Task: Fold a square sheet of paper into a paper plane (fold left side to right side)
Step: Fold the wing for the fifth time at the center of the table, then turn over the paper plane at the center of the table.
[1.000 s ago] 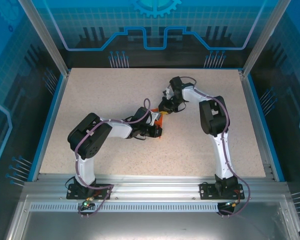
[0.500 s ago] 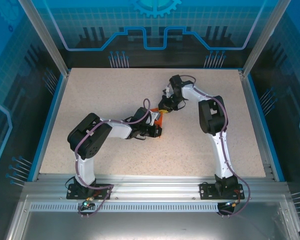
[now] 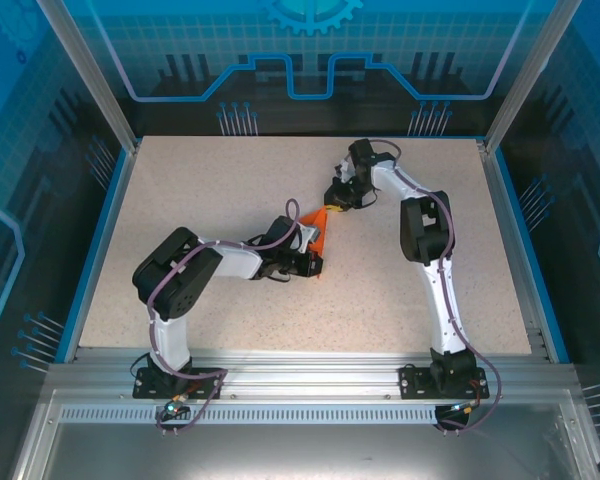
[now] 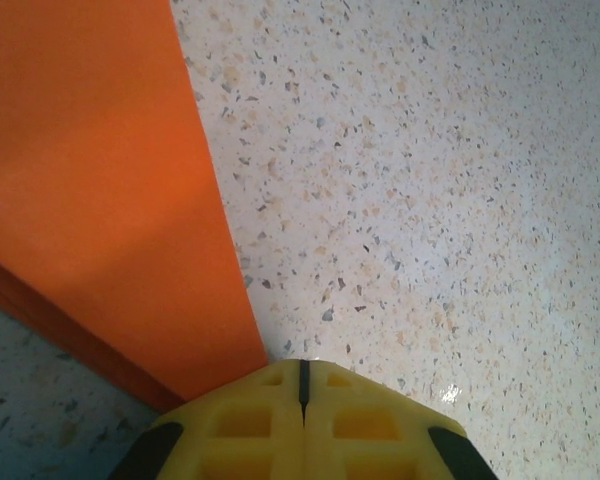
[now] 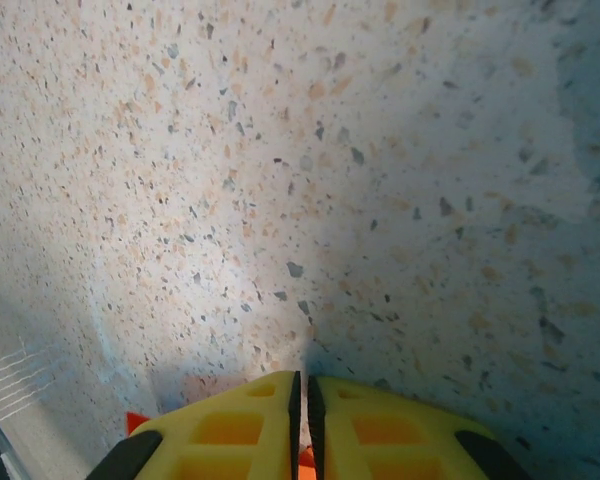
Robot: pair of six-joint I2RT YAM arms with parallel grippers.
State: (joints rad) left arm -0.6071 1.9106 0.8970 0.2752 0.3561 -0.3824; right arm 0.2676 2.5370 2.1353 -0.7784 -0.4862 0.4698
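Side fold underway. Right hand (image 5: 302, 395), narrow, is at the square sheet of paper (image 4: 90, 180). Left hand (image 4: 302, 385), closed and empty, is pressing down with the sheet just to its left. Next: carrying the edge across, aligned.

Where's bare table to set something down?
Free: far-left table, between the blue rail and left arm; near strip between the arms; right of the right arm. Crowded: centre, where left gripper and right gripper meet at the orange paper.

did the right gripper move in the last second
Yes. In the top view the right gripper has shifted toward the table's far edge, a corner of the orange paper at its fingertips.
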